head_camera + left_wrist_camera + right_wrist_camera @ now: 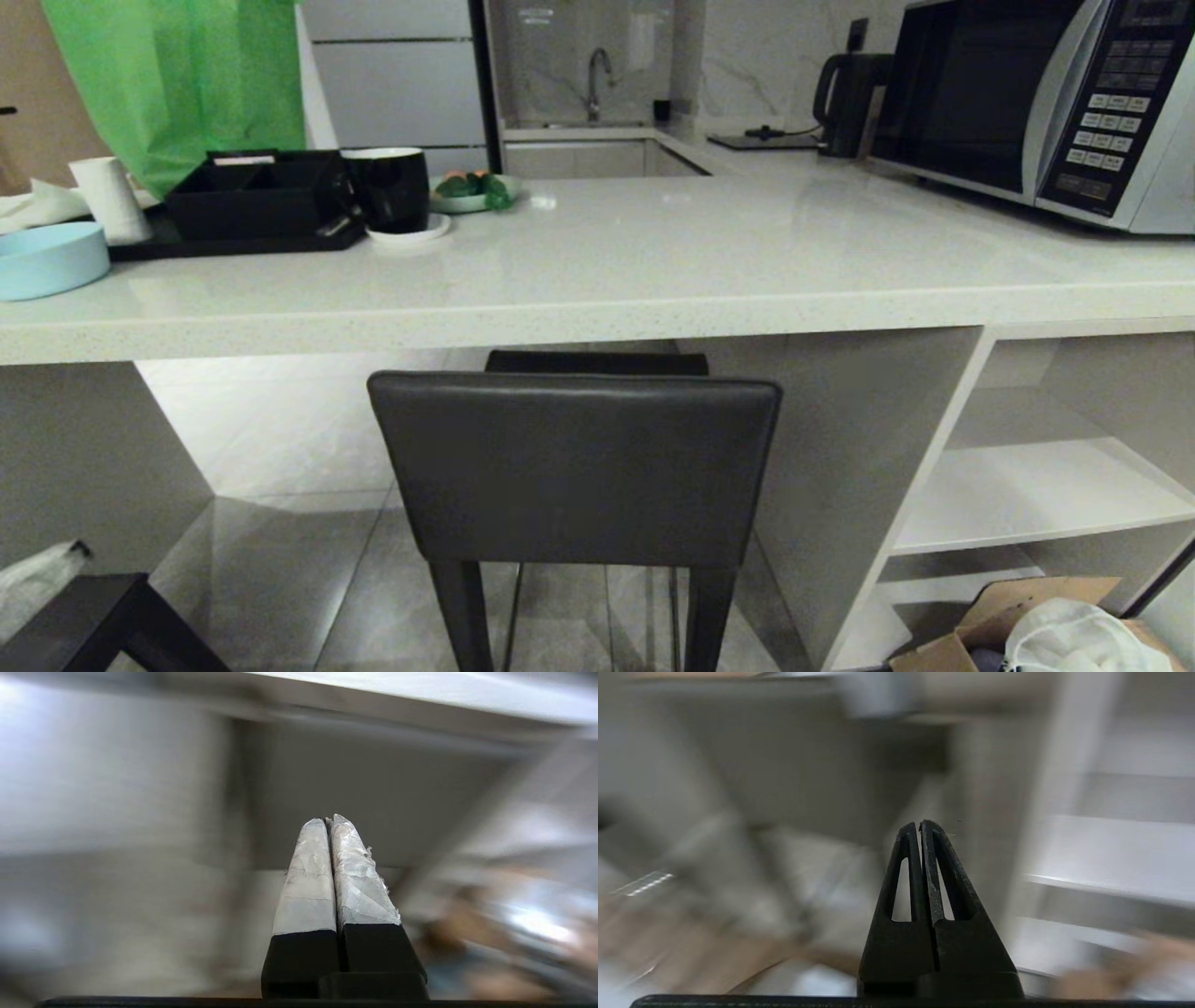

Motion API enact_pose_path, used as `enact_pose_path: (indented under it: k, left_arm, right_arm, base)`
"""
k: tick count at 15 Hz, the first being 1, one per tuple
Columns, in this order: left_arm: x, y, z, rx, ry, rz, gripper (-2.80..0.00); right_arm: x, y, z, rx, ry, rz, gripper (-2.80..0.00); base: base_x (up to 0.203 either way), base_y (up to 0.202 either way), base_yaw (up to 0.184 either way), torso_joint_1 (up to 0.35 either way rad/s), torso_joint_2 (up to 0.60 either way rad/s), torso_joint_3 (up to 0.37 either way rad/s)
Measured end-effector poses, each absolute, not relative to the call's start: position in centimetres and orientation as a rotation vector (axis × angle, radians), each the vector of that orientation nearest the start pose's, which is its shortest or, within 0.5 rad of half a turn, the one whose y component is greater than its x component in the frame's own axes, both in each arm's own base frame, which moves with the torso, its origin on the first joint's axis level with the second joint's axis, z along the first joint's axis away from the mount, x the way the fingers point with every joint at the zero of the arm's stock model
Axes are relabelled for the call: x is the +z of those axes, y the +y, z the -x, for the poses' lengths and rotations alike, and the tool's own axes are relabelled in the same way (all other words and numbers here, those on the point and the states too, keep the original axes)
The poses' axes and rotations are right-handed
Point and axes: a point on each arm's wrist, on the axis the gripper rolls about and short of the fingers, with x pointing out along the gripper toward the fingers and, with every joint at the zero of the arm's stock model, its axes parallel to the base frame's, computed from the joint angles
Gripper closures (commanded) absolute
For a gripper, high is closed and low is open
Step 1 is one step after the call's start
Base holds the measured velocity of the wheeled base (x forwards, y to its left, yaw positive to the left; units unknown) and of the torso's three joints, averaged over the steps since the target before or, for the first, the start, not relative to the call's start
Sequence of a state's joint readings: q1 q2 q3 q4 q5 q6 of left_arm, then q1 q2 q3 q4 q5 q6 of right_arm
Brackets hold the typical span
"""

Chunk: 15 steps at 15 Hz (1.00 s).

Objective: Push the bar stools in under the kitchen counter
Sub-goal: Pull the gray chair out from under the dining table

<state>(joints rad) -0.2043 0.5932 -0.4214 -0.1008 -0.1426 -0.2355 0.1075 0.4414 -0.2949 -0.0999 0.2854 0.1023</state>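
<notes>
One bar stool [574, 467] stands in the middle of the head view, its dark backrest towards me and just in front of the kitchen counter [653, 308] edge. Its dark seat [597, 362] shows behind the backrest under the slab. Only the tip of my left gripper appears in the head view, at the lower left edge. In the left wrist view my left gripper [328, 820], with white-wrapped fingers, is shut on nothing, against a smeared grey panel. My right gripper [920, 823], black, is also shut and empty, with pale shelves [1115, 849] off to one side.
On the counter are a microwave [1036, 103], a kettle [845, 98], a black tray [252, 238], a black mug [392, 191] and a blue bowl [47, 261]. Open shelves [1046, 485] sit at the counter's right end, above a cardboard box [1027, 625]. Dark furniture [84, 625] is at the lower left.
</notes>
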Motion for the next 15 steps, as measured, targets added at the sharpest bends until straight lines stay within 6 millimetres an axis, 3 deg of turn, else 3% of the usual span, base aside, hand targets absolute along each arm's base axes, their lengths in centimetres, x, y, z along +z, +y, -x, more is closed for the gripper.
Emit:
enact_pose_path:
  k: [3,7,14,15]
  left_arm:
    - [20.7,-2.2,-7.2,-0.553,0.23,0.393,0.0]
    - [18.8,-0.8,-10.9,-0.597,0.284,0.44,0.0]
    - [13.8,1.1,-15.7,-0.674,0.453,0.402,0.0]
    - [13.2,1.3,-16.3,-0.676,0.473,0.387,-2.8]
  right_arm:
    - [18.3,1.9,-5.3,0.597,0.166,-0.148,0.0]
    - [18.3,3.4,-11.0,0.777,0.292,-0.307,0.0]
    - [14.4,5.7,-18.6,0.969,0.434,-0.328,0.0]
    - [13.9,6.0,-19.5,0.98,0.445,-0.321,0.0]
  base:
    - [0.0,0.0,0.0,0.0,0.0,0.0]
    - [0.0,0.0,0.0,0.0,0.0,0.0]
    - [0.0,0.0,0.0,0.0,0.0,0.0]
    - [0.0,0.0,0.0,0.0,0.0,0.0]
